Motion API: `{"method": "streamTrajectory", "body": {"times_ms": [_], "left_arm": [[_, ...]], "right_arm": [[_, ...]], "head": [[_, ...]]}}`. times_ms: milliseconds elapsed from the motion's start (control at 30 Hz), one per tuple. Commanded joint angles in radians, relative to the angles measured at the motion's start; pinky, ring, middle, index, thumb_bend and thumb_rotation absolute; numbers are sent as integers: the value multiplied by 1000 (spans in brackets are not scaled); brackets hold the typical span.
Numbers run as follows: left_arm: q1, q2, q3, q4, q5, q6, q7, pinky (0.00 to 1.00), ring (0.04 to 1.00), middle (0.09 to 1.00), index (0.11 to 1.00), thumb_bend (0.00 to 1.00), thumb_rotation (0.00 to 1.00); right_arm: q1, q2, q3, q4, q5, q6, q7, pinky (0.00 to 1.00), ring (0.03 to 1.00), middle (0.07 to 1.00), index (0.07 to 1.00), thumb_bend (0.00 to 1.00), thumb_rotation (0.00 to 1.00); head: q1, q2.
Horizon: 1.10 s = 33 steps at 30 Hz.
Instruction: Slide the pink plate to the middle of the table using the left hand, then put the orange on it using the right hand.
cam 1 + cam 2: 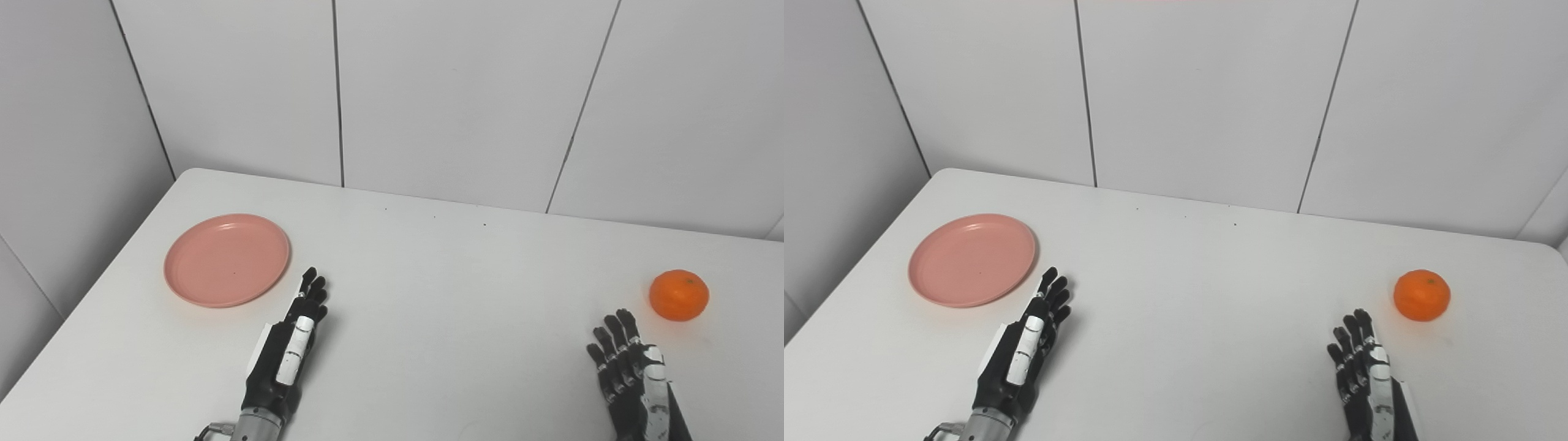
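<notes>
- The round, shallow pink plastic plate [226, 260] sits on the left of the white table [429, 294], holding nothing.
- The round, glossy orange [678, 295] rests on the tabletop at the far right (well apart from the plate).
- The left hand [294, 343] lies just right of the plate, fingers straight, holding nothing.
- The right hand [631, 373] is spread near the orange, not touching it.

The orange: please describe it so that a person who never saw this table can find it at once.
Start from the white table that stands against the panelled wall and go to its right side. There, just beyond the fingers of the right hand, sits the orange, touching nothing. It is the only round, bright orange thing; the pink plate far to the left is flat.
</notes>
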Motion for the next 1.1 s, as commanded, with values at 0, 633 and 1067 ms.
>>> {"method": "streamTrajectory", "body": {"times_ms": [0, 633, 1067], "left_arm": [[-16, -19, -11, 1, 12, -30, 7, 1000, 1000, 1000, 1000, 807, 932], [-20, -27, -10, 32, -13, -33, 10, 1000, 1000, 997, 1000, 821, 919], [-25, -38, -3, 34, -110, -40, -17, 963, 944, 939, 980, 864, 877]], "right_arm": [[3, -9, -14, 20, 14, -16, 4, 1000, 997, 995, 1000, 761, 935], [-2, -29, -8, 56, 34, -14, 25, 1000, 987, 977, 993, 736, 903], [-2, -35, -6, 72, 62, 1, 42, 1000, 987, 979, 986, 712, 884]], "head": [[1, 1], [4, -41], [13, -71]]}}
